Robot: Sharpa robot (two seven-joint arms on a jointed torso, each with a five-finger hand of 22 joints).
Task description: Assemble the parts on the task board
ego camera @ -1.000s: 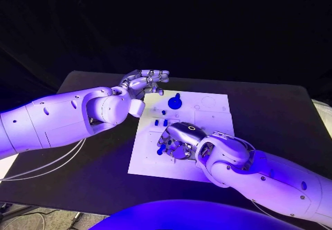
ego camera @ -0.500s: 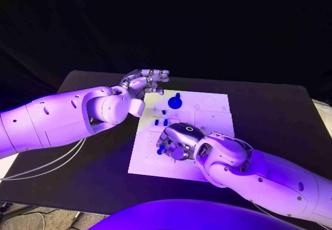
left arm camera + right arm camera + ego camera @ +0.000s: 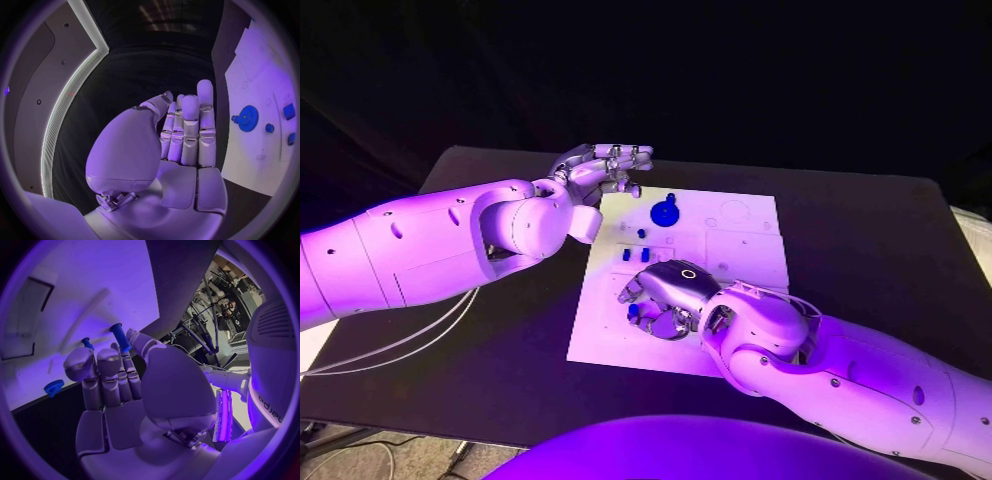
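white task board (image 3: 733, 300), blue parts (image 3: 665, 212), black table (image 3: 877, 240), silver hands (image 3: 668, 290)

Violet light washes the scene from above. It falls brightest on the white arms and on the task board (image 3: 733, 250), while the black table (image 3: 877, 240) and the space behind it stay nearly unlit. The right hand (image 3: 668, 295) casts a soft shadow on the board beneath it. A blue part (image 3: 120, 337) at its fingertips reads dark and saturated. In both wrist views, straight edges bow toward the dark circular rim.
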